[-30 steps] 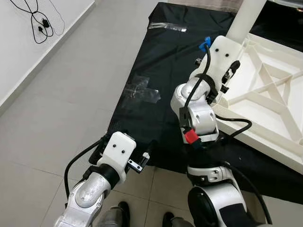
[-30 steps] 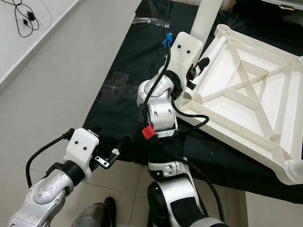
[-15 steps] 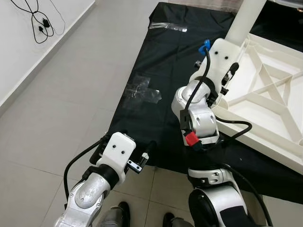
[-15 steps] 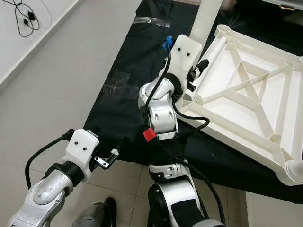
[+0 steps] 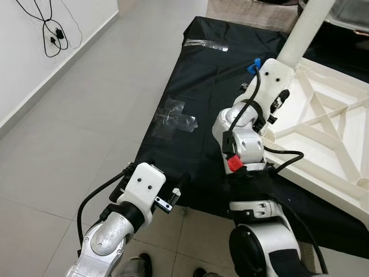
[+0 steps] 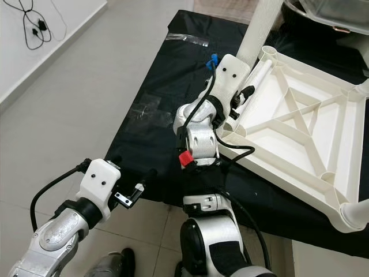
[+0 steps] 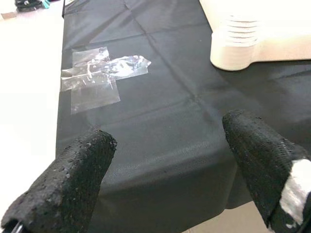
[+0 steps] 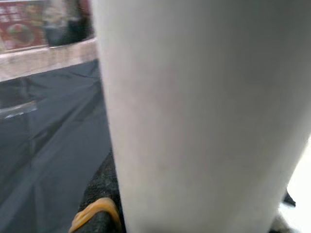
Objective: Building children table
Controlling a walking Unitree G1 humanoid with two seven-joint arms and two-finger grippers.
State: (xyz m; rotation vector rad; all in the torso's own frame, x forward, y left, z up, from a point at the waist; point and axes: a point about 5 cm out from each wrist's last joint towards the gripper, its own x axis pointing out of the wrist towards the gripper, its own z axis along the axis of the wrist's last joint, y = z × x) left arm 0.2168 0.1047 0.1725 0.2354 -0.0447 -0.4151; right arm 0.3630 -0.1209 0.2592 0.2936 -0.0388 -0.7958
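The right tool (image 6: 245,95) has reached further onto the leg (image 6: 260,32), which stands upright in the corner socket of the inverted top (image 6: 300,135) and fills the wrist view; grip cannot be confirmed. Judgement: leg seating underway. The left tool (image 5: 173,193) hangs wide open beside the mat (image 5: 190,92).

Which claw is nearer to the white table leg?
The right claw: it is at the white table leg, at its base. The left claw hangs open, far away, over the black sheet's edge.
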